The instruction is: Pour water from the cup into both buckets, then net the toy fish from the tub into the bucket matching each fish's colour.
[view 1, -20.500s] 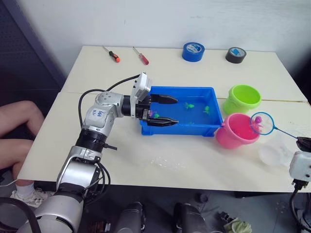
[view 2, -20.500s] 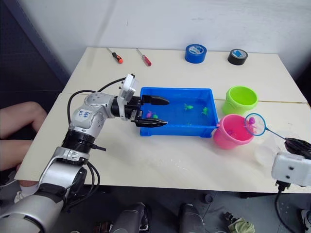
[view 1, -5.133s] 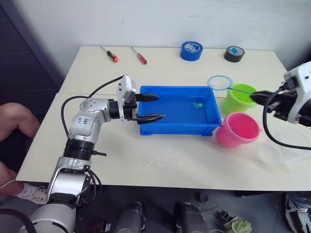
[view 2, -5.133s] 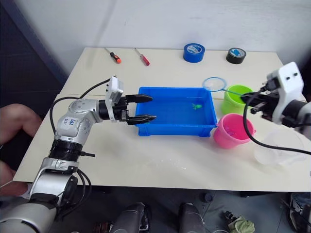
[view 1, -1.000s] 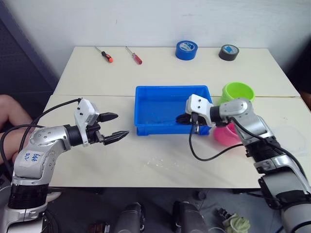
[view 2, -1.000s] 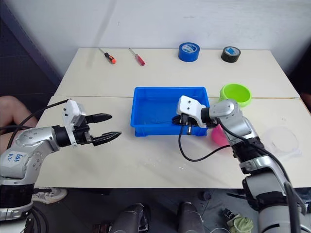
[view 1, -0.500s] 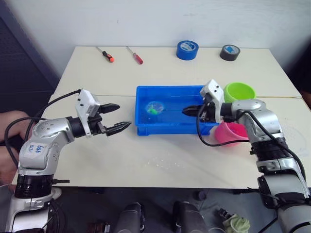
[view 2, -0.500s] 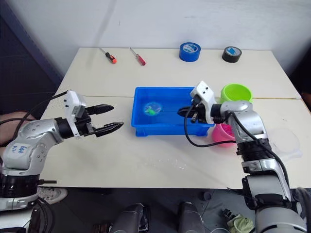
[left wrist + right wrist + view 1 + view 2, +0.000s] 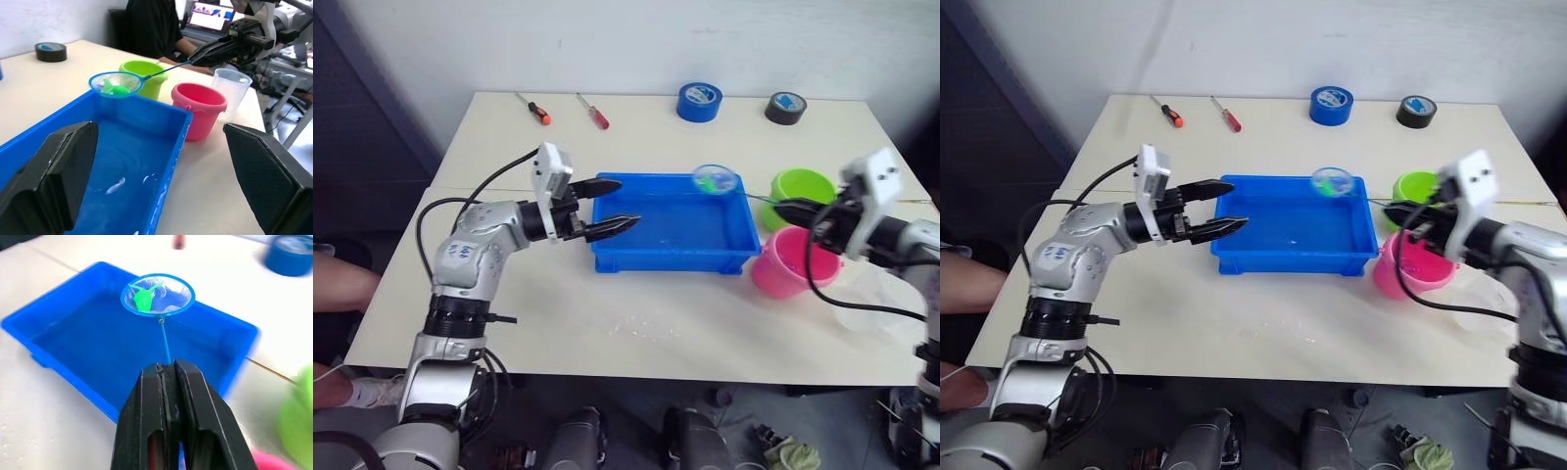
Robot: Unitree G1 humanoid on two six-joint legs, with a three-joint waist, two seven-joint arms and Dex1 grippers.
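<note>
While the clear cup (image 9: pixel 232 91) is faint, a green fish (image 9: pixel 143 297) is seen in the net (image 9: pixel 158 295), its handle clamped by the right gripper (image 9: pixel 167 377); the left gripper (image 9: pixel 615 205) is spread empty.

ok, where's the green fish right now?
In the net, held up by the right gripper over the far right corner of the tub; the green fish is just short of the green bucket.

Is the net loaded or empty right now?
Loaded: a green fish lies in the net, held over the tub's far corner by the right gripper.
</note>
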